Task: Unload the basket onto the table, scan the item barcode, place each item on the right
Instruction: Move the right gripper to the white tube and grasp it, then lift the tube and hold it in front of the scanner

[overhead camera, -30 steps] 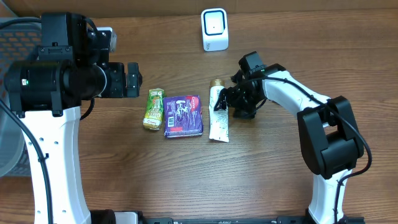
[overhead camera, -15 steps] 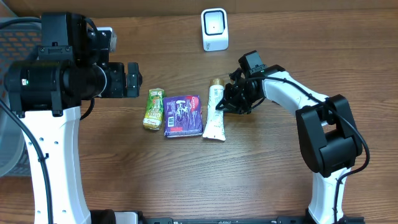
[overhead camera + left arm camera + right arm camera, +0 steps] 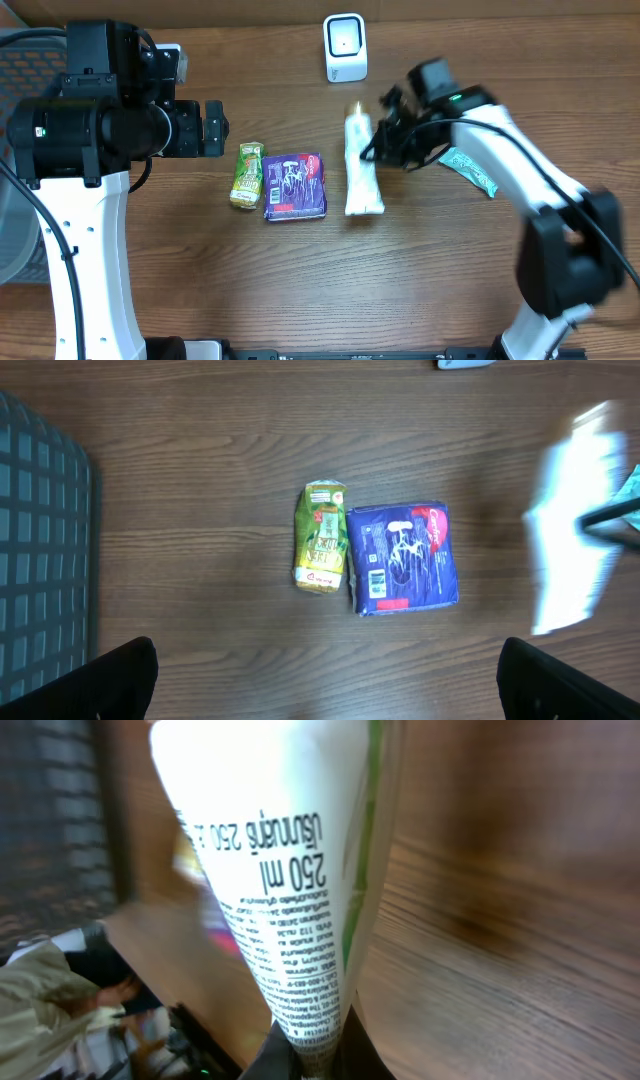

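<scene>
The white tube (image 3: 362,165), green-striped and printed 250 ml, shows blurred, cap end toward the scanner (image 3: 345,47). The small white scanner stands upright near it

One white tube (image 3: 362,165), one purple packet (image 3: 295,186), one green-and-yellow pouch (image 3: 246,175), one teal sachet (image 3: 468,170), one white scanner (image 3: 345,47), one grey mesh basket (image 3: 45,560), one table (image 3: 430,290). Two robot arms: left arm (image 3: 90,130), right arm (image 3: 520,165).
</scene>
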Robot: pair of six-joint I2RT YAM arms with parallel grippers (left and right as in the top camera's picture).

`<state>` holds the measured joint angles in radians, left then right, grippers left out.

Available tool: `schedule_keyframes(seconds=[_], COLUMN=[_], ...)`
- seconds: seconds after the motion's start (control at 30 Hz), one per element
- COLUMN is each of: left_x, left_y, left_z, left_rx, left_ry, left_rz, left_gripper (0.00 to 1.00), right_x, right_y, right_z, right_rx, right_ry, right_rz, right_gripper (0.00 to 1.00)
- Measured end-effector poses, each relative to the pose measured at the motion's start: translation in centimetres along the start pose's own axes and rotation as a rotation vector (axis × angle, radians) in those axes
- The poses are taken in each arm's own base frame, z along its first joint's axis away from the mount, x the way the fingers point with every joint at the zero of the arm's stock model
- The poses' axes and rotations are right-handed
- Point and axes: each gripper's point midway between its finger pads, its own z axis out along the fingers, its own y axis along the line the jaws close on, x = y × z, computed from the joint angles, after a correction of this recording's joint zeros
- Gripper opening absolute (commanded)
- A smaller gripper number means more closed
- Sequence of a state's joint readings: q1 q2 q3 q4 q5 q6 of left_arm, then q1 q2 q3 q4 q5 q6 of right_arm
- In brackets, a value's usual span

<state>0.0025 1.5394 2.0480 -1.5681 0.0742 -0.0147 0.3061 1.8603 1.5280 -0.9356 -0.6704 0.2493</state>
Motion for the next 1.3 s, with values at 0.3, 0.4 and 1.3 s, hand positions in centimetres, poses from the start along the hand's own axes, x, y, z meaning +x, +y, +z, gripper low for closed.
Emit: schedule_keyframes(seconds=[0.3,0.4,1.3], left_x=[0.0,0.0,0.0], left_y=[0.0,0.0,0.0], left_z=[0.0,0.0,0.0], left_rx=[0.0,0.0,0.0], left_ry=[0.0,0.0,0.0], left_rz=[0.0,0.0,0.0], left_gripper=[1.0,1.0,1.0], right_x=[0.6,1.0,-16.5], right_y=[7.6,7.9,10.5], right_z=[-11.1,-11.1,-20.8], right_rx=[-0.07,-0.074,0.868], right_ry=[-0.215,-0.208,-0.942], right_rz=[-0.169,-0.174,-0.5], right_gripper=[0.04,0.04,0.04])
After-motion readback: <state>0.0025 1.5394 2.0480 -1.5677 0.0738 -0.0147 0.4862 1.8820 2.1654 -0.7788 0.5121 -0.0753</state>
